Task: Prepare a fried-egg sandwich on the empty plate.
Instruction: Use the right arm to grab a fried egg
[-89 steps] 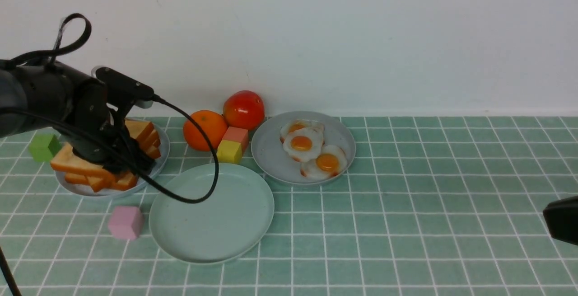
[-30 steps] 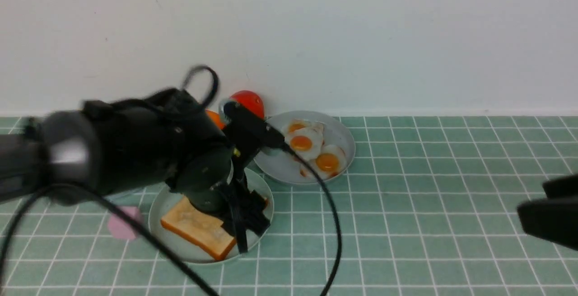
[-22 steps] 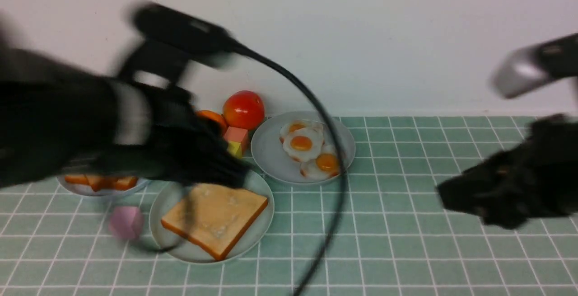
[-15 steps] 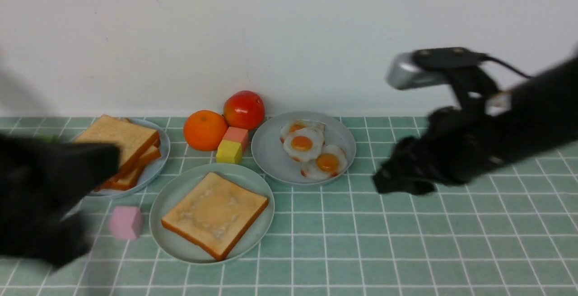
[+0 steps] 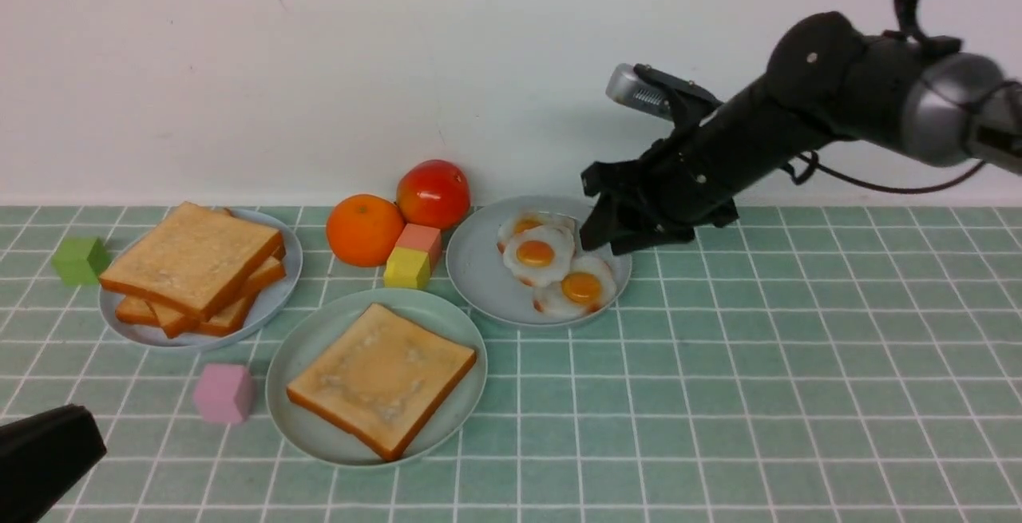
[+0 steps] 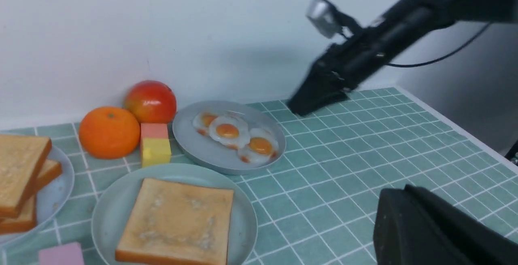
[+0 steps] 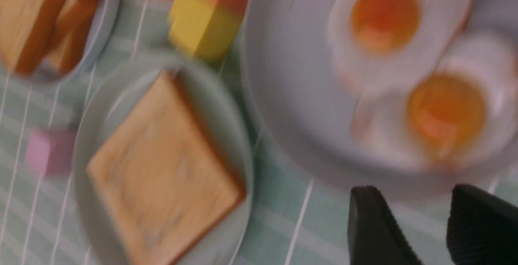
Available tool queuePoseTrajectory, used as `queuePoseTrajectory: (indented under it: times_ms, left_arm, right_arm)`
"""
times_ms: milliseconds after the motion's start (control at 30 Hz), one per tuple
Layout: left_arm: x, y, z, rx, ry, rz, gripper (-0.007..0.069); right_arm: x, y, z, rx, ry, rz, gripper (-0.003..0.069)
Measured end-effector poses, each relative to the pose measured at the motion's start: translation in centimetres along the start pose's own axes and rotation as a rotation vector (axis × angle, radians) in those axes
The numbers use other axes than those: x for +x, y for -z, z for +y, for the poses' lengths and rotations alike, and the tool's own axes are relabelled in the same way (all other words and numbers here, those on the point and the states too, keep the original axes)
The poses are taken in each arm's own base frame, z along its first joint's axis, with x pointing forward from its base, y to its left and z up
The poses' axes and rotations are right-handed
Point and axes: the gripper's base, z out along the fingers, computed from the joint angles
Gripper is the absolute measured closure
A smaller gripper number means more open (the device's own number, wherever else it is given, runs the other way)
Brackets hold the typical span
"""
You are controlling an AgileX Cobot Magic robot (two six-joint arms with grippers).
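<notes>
One toast slice (image 5: 382, 379) lies flat on the mint-green plate (image 5: 327, 331). More toast slices (image 5: 192, 259) are stacked on a greyish-blue plate at the left. Three fried eggs (image 5: 551, 263) overlap on another greyish-blue plate (image 5: 479, 283). My right gripper (image 5: 607, 235) hovers open just above that plate's right rim, nothing between its fingers; the right wrist view shows it (image 7: 415, 190) just short of the eggs (image 7: 445, 111). My left gripper (image 5: 48, 459) is high at the front left corner, shut and empty, and in its own view (image 6: 388, 204) its fingers are pressed together.
An orange (image 5: 364, 229), a red tomato (image 5: 431, 193) and a pink block beside a yellow block (image 5: 411, 258) crowd between the plates near the wall. A green cube (image 5: 78, 259) sits far left and a pink cube (image 5: 223, 393) beside the mint plate.
The left arm set a toast slice on the mint plate, let go, pulled back to the front left and shut. The right arm swung in from the right to the egg plate.
</notes>
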Motion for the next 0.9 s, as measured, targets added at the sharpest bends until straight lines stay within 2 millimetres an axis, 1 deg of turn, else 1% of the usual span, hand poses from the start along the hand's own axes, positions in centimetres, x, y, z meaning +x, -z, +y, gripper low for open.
queuePoseTrajectory:
  times_ms: [67, 133, 167, 233, 267, 333, 400, 433, 467, 667, 900]
  left_arm:
    - [0.1, -0.4, 0.0, -0.004, 0.005, 0.015, 0.0638]
    - [0.1, -0.6, -0.1, -0.005, 0.006, 0.022, 0.0638]
    - [0.1, -0.8, -0.1, -0.002, 0.005, 0.023, 0.0638]
    - [0.0, -0.9, -0.2, 0.006, 0.000, 0.014, 0.0638]
    - [0.0, -1.0, -0.2, 0.007, -0.001, 0.014, 0.0638]
    - [-0.3, -1.2, -0.4, 0.020, -0.021, -0.007, 0.0638]
    - [-0.4, -1.3, -0.5, 0.026, -0.027, -0.015, 0.0638]
    - [-0.4, -1.4, -0.6, 0.033, -0.032, -0.024, 0.0638]
    - [-0.5, -1.5, -0.6, 0.036, -0.036, -0.027, 0.0638]
    - [-0.5, -1.7, -0.6, 0.038, -0.038, -0.024, 0.0638]
    - [-0.5, -1.7, -0.6, 0.038, -0.039, -0.025, 0.0638]
  right_arm:
    - [-1.3, -1.1, -1.2, 0.004, 0.001, -0.026, 0.0361]
    - [-2.1, -2.0, -1.9, 0.005, 0.002, -0.041, 0.0350]
    - [-2.6, -2.8, -2.4, 0.004, 0.005, -0.048, 0.0342]
    - [-3.1, -4.0, -3.0, 0.001, 0.009, -0.055, 0.0328]
    - [-3.2, -4.3, -3.1, 0.000, 0.009, -0.056, 0.0326]
    - [-3.5, -6.0, -4.0, -0.003, 0.008, -0.055, 0.0316]
    - [-3.7, -6.5, -4.1, -0.008, 0.008, -0.061, 0.0314]
    - [-3.8, -7.3, -4.5, -0.013, 0.004, -0.062, 0.0313]
    - [-3.9, -7.6, -4.7, -0.016, 0.004, -0.066, 0.0312]
    - [-4.0, -9.0, -5.4, -0.014, -0.005, -0.085, 0.0312]
    - [-4.1, -9.5, -5.7, -0.026, -0.030, -0.113, 0.0312]
